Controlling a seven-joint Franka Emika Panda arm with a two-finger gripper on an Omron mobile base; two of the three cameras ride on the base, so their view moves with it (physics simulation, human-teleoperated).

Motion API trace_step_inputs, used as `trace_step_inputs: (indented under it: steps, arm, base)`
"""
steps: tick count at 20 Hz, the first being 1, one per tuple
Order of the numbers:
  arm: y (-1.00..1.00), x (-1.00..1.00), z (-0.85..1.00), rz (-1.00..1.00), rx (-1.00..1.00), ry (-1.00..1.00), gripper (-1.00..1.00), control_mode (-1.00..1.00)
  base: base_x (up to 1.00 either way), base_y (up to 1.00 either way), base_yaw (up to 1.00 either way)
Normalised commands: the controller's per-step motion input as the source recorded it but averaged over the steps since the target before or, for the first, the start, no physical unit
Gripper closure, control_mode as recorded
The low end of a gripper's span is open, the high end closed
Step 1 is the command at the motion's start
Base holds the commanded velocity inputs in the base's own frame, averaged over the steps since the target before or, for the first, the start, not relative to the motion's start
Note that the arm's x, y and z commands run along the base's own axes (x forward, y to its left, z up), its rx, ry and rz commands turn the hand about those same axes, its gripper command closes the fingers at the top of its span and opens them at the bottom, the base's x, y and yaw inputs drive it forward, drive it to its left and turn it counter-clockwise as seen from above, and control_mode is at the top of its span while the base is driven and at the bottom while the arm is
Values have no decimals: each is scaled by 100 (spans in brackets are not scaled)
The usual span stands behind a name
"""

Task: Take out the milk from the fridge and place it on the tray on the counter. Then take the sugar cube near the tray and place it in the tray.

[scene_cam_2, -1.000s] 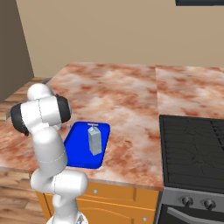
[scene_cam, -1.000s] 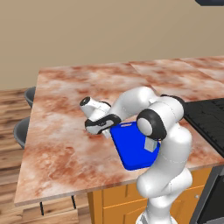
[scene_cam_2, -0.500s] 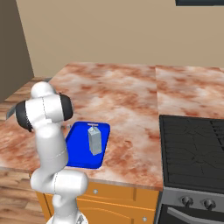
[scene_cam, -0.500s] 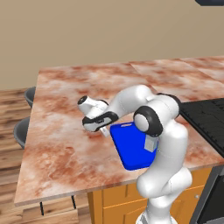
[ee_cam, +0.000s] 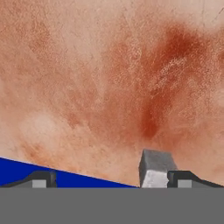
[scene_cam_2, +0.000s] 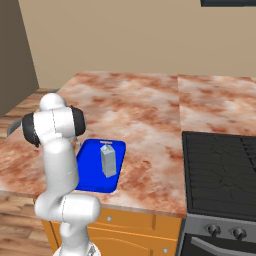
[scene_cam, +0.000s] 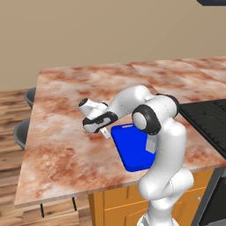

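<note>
White Franka arm is folded forward and left from the base; the dark-jointed elbow is held up and the forearm is reached out low to the left. The wrist is bent so the hand is pointed down. The two-finger gripper (scene_cam: 106,133) is held low, jaws spread fully wide, nothing clamped between them. In the hand view, the two small dark fingertips (ee_cam: 41,178) are seen far apart at the bottom edge.
</note>
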Motion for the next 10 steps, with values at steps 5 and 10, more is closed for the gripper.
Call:
trace_step_inputs:
  steps: [5, 10]
  arm:
    - [-1, 7, -20, 0, 0, 0, -100, -100]
    - [0, 24, -18, 0, 0, -1, -100, -100]
  base:
    - [0, 0, 0]
    - [0, 0, 0]
